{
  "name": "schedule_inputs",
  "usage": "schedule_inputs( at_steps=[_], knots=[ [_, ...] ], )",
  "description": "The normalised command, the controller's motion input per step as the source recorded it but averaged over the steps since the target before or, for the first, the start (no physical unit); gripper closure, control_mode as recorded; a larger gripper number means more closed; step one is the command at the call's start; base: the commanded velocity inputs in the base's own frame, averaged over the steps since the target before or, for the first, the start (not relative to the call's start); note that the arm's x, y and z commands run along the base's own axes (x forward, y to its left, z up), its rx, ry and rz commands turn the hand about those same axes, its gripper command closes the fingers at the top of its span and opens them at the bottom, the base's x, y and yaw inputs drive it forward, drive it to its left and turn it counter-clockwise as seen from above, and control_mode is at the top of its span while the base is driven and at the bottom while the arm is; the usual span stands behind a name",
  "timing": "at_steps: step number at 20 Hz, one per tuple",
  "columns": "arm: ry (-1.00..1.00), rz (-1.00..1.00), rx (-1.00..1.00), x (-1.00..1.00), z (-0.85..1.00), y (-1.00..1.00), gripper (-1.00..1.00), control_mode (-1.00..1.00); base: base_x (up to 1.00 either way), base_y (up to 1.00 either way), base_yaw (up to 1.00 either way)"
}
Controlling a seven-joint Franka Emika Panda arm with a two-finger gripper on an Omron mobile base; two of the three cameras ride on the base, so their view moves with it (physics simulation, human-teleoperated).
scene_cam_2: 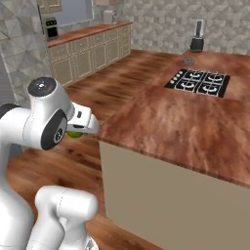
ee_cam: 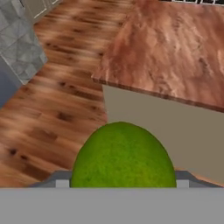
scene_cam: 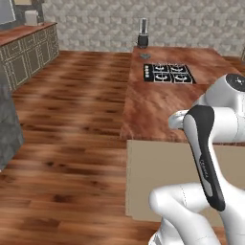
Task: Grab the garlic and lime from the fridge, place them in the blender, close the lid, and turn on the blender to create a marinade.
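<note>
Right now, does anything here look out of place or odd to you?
Only one thing: the blender on the far counter end has no lid on; a small dark disc, probably the lid, lies beside it. The gripper holds a lime. Nothing's spilled.

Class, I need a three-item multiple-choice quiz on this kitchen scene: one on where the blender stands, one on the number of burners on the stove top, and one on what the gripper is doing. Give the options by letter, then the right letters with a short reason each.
1. Where does the blender stand?
A. At the far end of the island counter
B. On the floor
C. On the stove top

2. How many burners does the stove top have?
A. Two
B. Four
C. Six

3. What is the state of the gripper?
A. Open and empty
B. Closed on a lid
C. Holding a green lime

Answers:
1 A: the blender stands at the back of the island counter, beyond the stove top.
2 B: four burners show in a two-by-two grid.
3 C: the lime sits in the gripper in the hand view.
</note>
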Motion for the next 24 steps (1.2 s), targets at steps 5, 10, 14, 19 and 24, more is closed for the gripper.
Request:
schedule_inputs(
  at_steps=[5, 10, 14, 19, 24],
  knots=[
    [0.00, 0.00, 0.00, 0.00, 0.00, 0.00, 1.00, 1.00, 0.90, 1.00, -0.09],
    [0.00, 0.00, 0.00, 0.00, 0.00, 0.00, 1.00, 1.00, 1.00, 1.00, -0.24],
    [0.00, 0.00, 0.00, 0.00, 0.00, 0.00, 1.00, 1.00, 1.00, 1.00, -0.30],
    [0.00, 0.00, 0.00, 0.00, 0.00, 0.00, 1.00, 1.00, 1.00, 1.00, -0.37],
    [0.00, 0.00, 0.00, 0.00, 0.00, 0.00, 1.00, 1.00, 1.00, 0.85, -0.35]
  ],
)
